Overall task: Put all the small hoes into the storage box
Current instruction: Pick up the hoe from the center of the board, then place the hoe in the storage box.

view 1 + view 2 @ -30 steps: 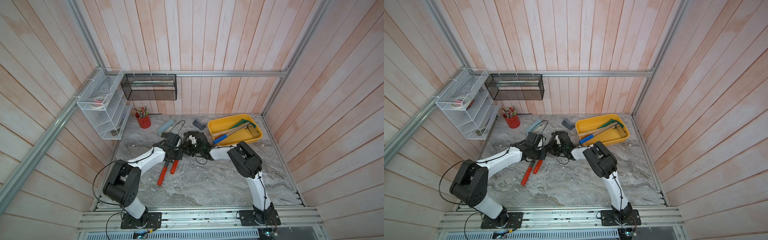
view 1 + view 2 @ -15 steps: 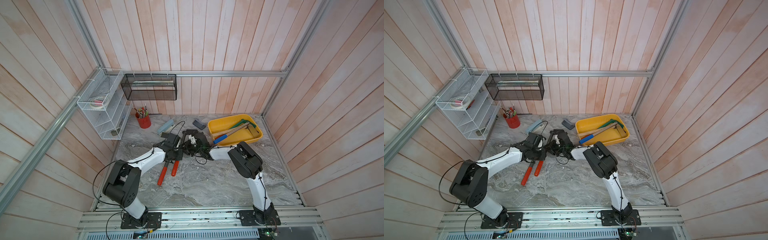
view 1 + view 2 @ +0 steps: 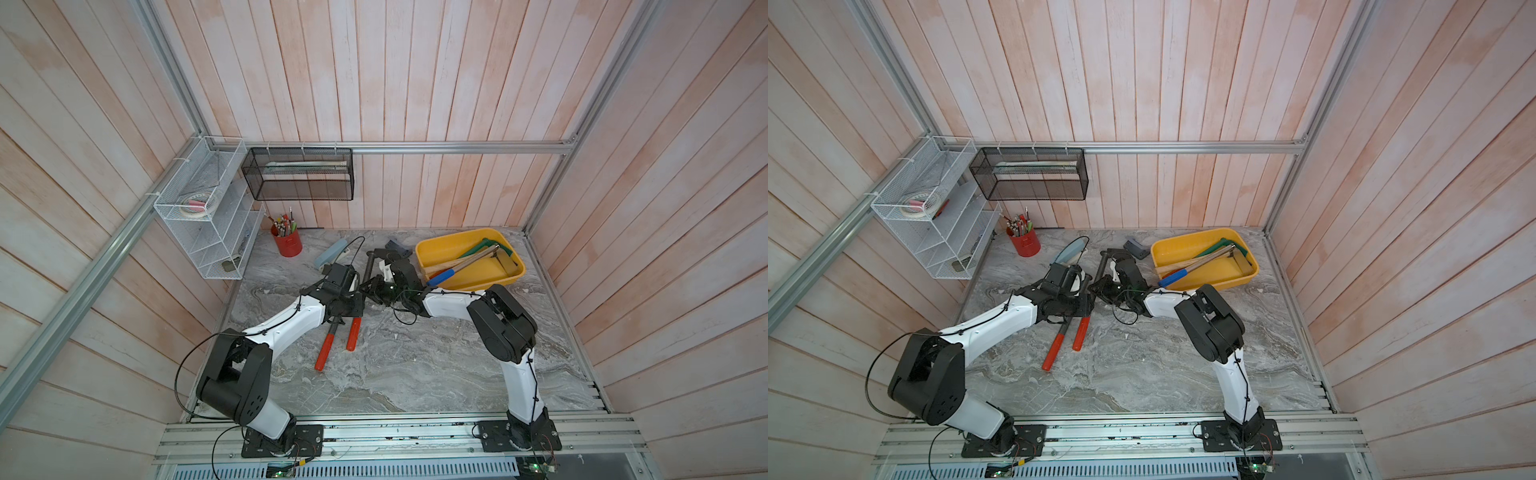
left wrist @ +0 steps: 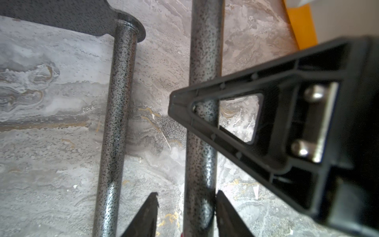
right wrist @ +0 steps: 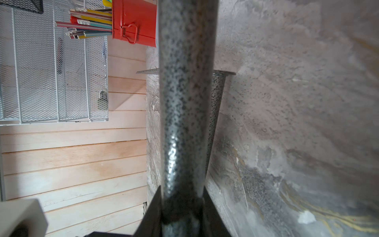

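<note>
1. The right gripper (image 5: pixel 182 190) is clamped tight around the small hoe (image 5: pixel 184 102), on its speckled grey shaft.
2. The left gripper (image 4: pixel 187 192) stands partly open astride the same shaft; one finger (image 4: pixel 149 213) is clear of it, so it grips nothing.
3. The small hoe is outside the storage box (image 3: pixel 490 282), near its side, between it and the red pencil pot (image 3: pixel 288 245); a second tool's shaft (image 4: pixel 114 123) lies alongside on the marble tabletop (image 3: pixel 415 365).

mock tool shed: plank walls (image 3: pixel 374 83), aluminium frame (image 3: pixel 415 146)
</note>
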Controlling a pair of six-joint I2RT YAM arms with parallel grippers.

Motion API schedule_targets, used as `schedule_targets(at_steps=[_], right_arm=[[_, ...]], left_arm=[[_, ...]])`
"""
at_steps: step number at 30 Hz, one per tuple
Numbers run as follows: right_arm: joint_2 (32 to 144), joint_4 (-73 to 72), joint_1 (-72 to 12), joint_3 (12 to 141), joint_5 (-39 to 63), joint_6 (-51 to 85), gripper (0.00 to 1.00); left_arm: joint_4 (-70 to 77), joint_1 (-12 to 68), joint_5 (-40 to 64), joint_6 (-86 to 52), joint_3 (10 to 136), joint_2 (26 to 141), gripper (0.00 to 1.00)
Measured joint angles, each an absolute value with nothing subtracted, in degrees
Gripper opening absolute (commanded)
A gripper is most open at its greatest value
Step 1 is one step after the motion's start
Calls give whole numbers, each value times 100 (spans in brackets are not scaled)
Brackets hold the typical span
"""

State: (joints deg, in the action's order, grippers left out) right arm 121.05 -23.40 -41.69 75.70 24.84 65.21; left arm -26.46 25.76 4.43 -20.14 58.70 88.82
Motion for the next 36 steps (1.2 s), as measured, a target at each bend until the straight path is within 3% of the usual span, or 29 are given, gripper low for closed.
schedule_targets(at_steps=[22, 36], right_arm=[[11216, -2180, -3669, 7376, 2475, 6121, 17], [10652, -2220, -2989, 6899, 2696, 6233, 17]], left_arm=[[-2659, 2370, 246, -2139, 5739, 8355, 81], [-2615, 2366, 248, -2147, 5596, 8248, 85]])
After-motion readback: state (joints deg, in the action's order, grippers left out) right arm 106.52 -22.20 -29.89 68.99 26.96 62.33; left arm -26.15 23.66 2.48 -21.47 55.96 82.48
